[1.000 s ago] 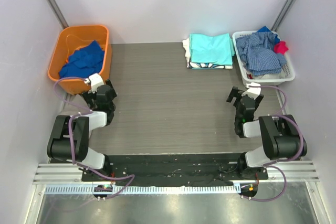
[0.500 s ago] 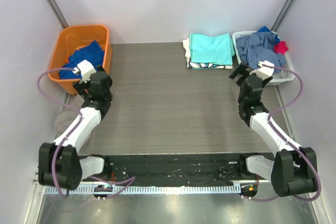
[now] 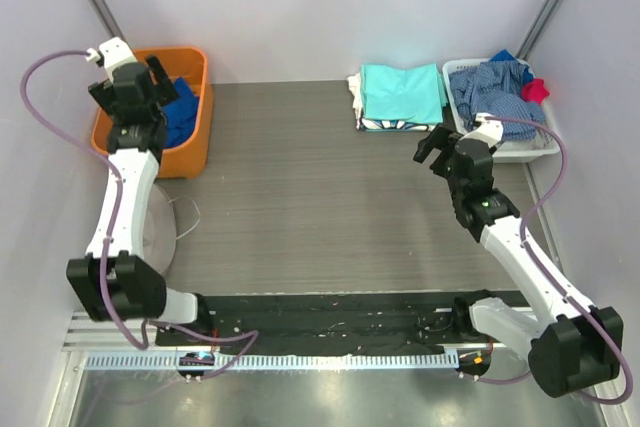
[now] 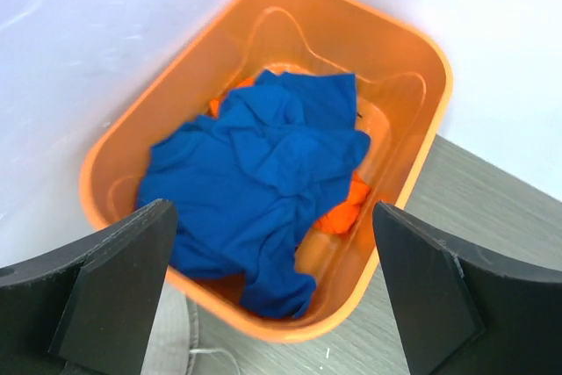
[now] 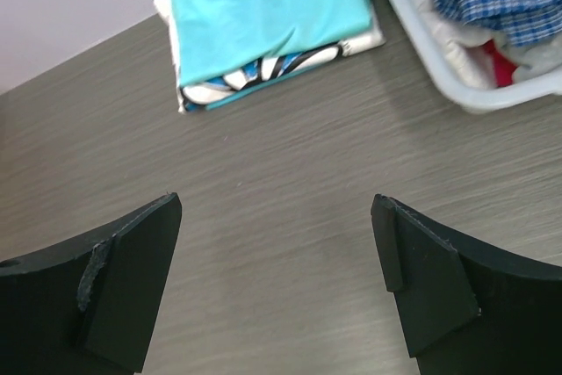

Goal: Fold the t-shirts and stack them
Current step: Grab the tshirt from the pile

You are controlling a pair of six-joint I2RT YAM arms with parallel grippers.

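1. Grey table [image 3: 300, 207] — a folded aqua t-shirt [image 3: 402, 92] tops the stack at its far edge, beside a white basket [image 3: 545, 145].
2. Orange tub [image 4: 421, 68] holds a crumpled blue t-shirt [image 4: 263, 164].
3. Left gripper [image 4: 270, 217] hovers above it, fingers apart; right gripper [image 5: 274, 204] — fingers apart over the table.

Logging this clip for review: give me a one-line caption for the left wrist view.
Open left gripper hovers above the orange tub holding a crumpled royal blue t-shirt over an orange garment.
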